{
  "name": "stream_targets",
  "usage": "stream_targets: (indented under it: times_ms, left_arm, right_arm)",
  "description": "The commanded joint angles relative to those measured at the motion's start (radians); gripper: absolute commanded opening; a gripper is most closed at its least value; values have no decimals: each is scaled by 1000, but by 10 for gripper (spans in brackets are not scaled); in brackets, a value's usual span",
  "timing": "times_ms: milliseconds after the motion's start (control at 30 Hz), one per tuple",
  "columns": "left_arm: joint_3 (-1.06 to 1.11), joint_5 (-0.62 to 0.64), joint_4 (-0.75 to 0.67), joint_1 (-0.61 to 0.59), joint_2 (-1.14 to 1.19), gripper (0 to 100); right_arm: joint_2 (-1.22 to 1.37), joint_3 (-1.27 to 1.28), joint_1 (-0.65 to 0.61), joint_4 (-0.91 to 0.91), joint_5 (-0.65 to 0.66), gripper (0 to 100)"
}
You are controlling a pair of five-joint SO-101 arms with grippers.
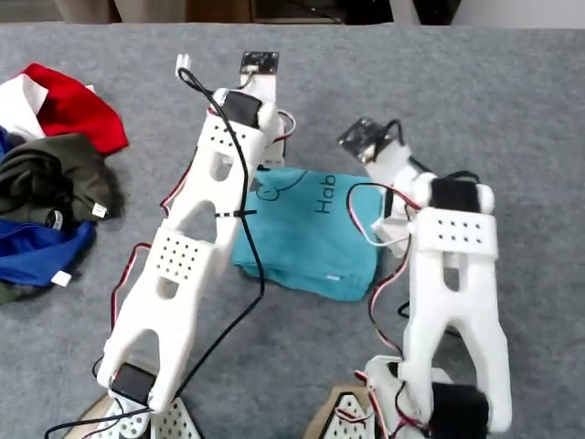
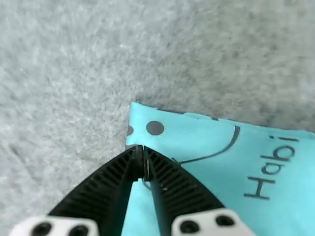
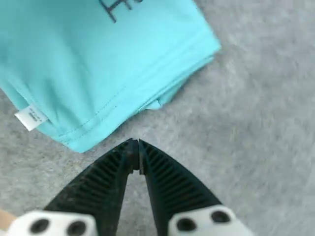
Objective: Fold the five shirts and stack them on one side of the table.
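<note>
Toward the left side of the grey felt-covered table [image 1: 512, 91], a loose pile of unfolded shirts is lying. A red cotton shirt [image 1: 78, 114] and a white one [image 1: 16, 99] are at the far end, a crumpled olive-green shirt [image 1: 55, 178] is in the middle, and a royal-blue shirt [image 1: 37, 251] is nearest the arm bases.

Well apart from the pile, the white left arm [image 1: 183, 261] is stretching over the far left corner of the folded turquoise shirt with dark lettering [image 1: 306, 242]. This shirt is lying flat at the table's centre. The left arm's jaws are sitting pressed together, tips on the fabric just inside that corner (whether any cloth is pinched between them cannot be told).

The white right arm [image 1: 452, 274] is standing just beside the shirt's right edge. The right arm's jaws are likewise sitting closed tip to tip, over bare table near the hemmed edge and apart from it. A small white label [image 3: 30, 118] is showing at that edge.
</note>
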Motion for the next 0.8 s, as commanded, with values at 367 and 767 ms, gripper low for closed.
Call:
stream_targets:
  times_ms: [367, 767]
  left_arm:
    - [933, -192, 15, 37, -900, 20]
    - [1659, -368, -41, -262, -1546, 76]
  right_arm:
    - [-394, -22, 131, 331, -75, 9]
    - [-395, 220, 93, 311, -473, 165]
